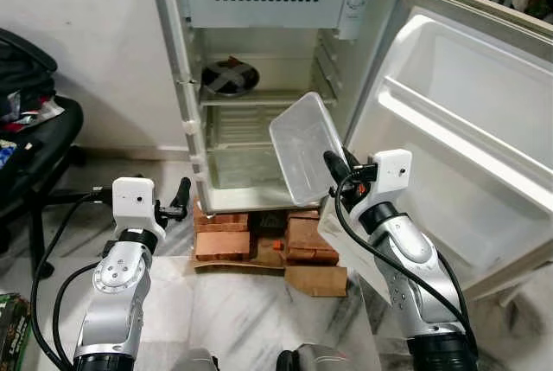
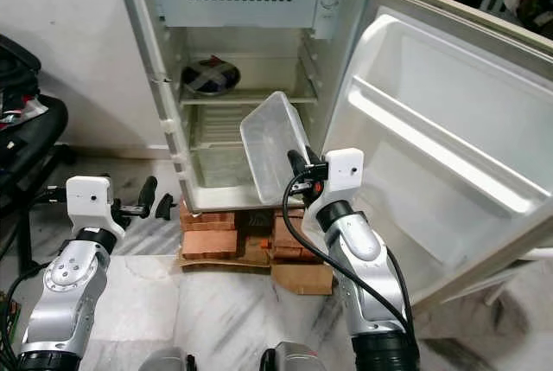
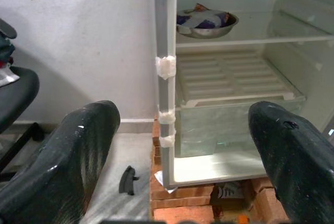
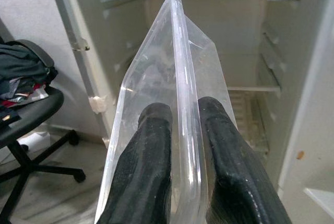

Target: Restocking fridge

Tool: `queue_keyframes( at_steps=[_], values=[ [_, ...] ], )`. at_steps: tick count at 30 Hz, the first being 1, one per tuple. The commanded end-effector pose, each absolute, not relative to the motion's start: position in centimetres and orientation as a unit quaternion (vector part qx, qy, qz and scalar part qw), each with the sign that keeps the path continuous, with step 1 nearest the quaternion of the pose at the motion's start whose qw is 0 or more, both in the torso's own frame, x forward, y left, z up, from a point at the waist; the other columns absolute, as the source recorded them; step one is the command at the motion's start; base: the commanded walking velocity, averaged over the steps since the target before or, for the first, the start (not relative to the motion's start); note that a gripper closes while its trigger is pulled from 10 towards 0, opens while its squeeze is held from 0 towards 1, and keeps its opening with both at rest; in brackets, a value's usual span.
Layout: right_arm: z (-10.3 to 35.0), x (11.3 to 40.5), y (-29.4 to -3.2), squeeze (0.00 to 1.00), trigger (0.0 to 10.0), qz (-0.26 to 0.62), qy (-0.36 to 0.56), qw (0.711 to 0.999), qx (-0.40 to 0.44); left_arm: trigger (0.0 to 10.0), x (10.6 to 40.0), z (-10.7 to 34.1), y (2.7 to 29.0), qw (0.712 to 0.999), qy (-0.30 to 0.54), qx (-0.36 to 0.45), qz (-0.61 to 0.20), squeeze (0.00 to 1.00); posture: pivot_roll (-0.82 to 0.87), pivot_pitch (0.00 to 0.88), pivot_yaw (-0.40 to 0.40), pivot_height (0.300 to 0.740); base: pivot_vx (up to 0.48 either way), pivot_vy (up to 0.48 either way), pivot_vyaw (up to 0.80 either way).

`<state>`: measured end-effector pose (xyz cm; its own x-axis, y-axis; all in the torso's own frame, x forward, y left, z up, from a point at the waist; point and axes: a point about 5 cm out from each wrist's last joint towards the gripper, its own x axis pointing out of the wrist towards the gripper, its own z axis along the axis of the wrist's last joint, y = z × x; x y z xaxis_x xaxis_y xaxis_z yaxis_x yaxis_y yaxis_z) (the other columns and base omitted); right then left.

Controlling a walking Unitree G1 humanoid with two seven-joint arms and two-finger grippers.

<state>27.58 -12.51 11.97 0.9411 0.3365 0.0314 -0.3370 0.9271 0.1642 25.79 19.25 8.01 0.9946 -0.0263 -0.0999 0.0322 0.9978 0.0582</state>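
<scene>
Lower left of the frame, your left tool (image 1: 176,199) hangs open and empty; centre frame, the right tool (image 1: 336,169) pinches the rim of the clear plastic tub (image 1: 302,146), tilted before the open fridge (image 1: 268,86). Next, level it onto a shelf.

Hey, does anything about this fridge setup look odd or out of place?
Yes. The fridge stands on stacked bricks and flattened cardboard rather than the floor. Its left door frame carries patches of white tape. The right gripper holds the clear container tilted on edge, by its rim.
</scene>
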Motion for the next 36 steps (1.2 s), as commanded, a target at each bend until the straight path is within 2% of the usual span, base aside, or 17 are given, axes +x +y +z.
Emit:
queue_keyframes(
  at_steps=[1, 11, 18, 26, 32, 36],
  values=[
    [12.0, 27.8, -12.9, 0.0, 10.0, 0.161, -0.005, 0.984, 0.08, 10.0, 25.7, 8.0, 19.2, 0.998, 0.053, 0.025, -0.019, 0.0, -0.01, 0.051, -0.058, 0.74, 0.0, 0.454, 0.0],
    [12.2, 27.9, -12.9, 0.0, 10.0, 0.155, -0.012, 0.984, 0.082, 10.0, 25.7, 8.1, 19.1, 0.998, 0.052, 0.029, -0.027, 0.0, 0.0, 0.044, -0.057, 0.74, 0.0, 0.426, 0.0],
    [12.3, 28.4, -14.3, 0.0, 10.0, 0.097, -0.017, 0.992, 0.074, 10.0, 25.4, 7.3, 19.0, 0.993, 0.094, 0.045, -0.054, 0.0, 0.01, 0.047, -0.061, 0.74, 0.0, 0.0, 0.0],
    [11.7, 28.1, -15.1, 0.0, 10.0, 0.048, -0.006, 0.995, 0.086, 10.0, 25.1, 7.9, 19.8, 0.994, 0.082, 0.032, -0.061, 0.0, 0.0, 0.062, -0.044, 0.74, 0.0, 0.0, 0.0],
    [11.6, 28.1, -15.2, 0.0, 10.0, 0.043, -0.004, 0.996, 0.083, 10.0, 25.4, 8.6, 19.7, 0.996, 0.062, 0.026, -0.062, 0.0, -0.01, 0.071, -0.038, 0.74, 0.0, 0.0, -0.15],
    [11.6, 28.3, -15.3, 0.0, 10.0, 0.04, -0.004, 0.996, 0.081, 10.0, 25.4, 8.7, 19.4, 0.996, 0.059, 0.025, -0.063, 0.0, -0.01, 0.078, -0.04, 0.74, 0.341, 0.0, 0.0]
  ],
)
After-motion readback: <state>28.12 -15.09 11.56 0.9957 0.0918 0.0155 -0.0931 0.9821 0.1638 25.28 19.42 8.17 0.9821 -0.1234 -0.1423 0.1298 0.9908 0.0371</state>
